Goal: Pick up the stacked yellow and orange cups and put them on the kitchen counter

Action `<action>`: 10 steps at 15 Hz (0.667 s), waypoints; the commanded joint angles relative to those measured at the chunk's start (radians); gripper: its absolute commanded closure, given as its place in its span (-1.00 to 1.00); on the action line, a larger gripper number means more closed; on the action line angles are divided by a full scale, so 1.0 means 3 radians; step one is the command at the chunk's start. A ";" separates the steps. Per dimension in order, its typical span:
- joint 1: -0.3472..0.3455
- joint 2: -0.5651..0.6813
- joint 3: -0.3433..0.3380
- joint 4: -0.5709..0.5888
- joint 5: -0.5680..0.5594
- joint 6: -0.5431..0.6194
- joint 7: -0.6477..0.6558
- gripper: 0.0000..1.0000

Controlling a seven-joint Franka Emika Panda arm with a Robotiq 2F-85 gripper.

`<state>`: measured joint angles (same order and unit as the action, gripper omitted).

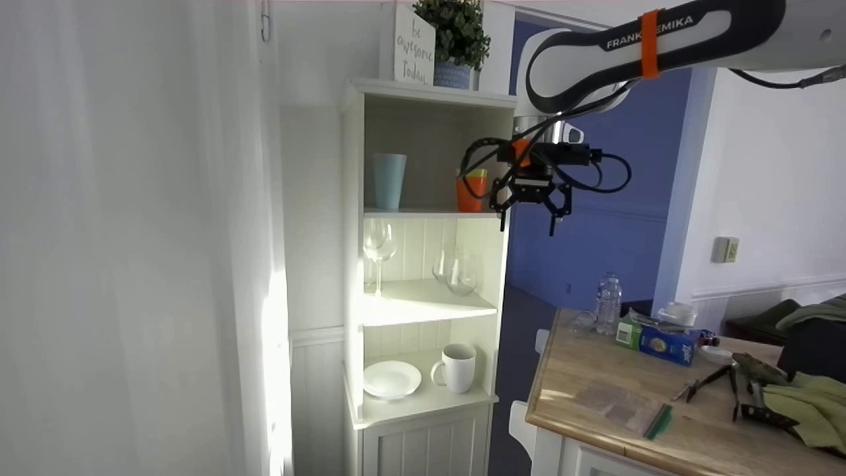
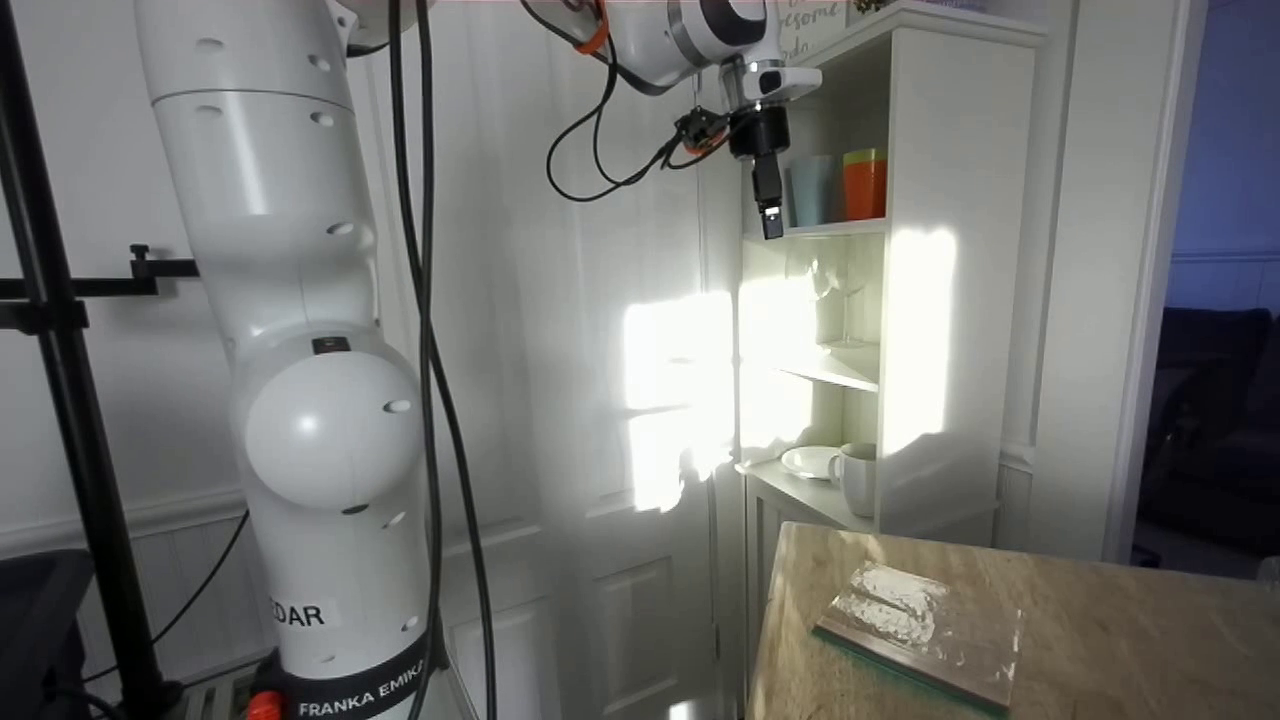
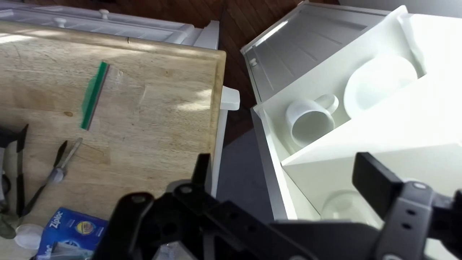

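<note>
Holds nothing in the claw (image 1: 527,230), spread wide and pointing down outside the front of the white cabinet (image 2: 960,130). Has the stacked yellow and orange cups (image 2: 865,187) near, to the right of the claw in an exterior view, upright on the roofed top shelf (image 2: 840,229), with long axis vertical, like the claw's. Likely calls for a reach in through the cabinet front, perhaps tilted, rather than a drop from above. Adds a light blue cup (image 1: 389,182) on that shelf, well apart at left in an exterior view. Offers the wooden surface (image 1: 595,360) at near right, bearing a clear bag (image 1: 624,408), a blue box (image 1: 661,342) and a water bottle (image 1: 609,304). Opens far behind onto a blue wall (image 1: 601,238), right of the cabinet.
</note>
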<state>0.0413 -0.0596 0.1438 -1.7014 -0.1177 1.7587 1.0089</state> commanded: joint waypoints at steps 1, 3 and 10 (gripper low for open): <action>0.0047 0.0010 -0.0044 0.0016 -0.0004 -0.0014 0.0002 -1.00; 0.0047 0.0011 -0.0044 0.0016 -0.0004 -0.0014 0.0002 -1.00; 0.0120 0.0267 -0.0004 0.0249 -0.0021 0.0430 0.0792 -1.00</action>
<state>0.0544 -0.0258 0.1451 -1.6843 -0.1076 1.8267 1.1255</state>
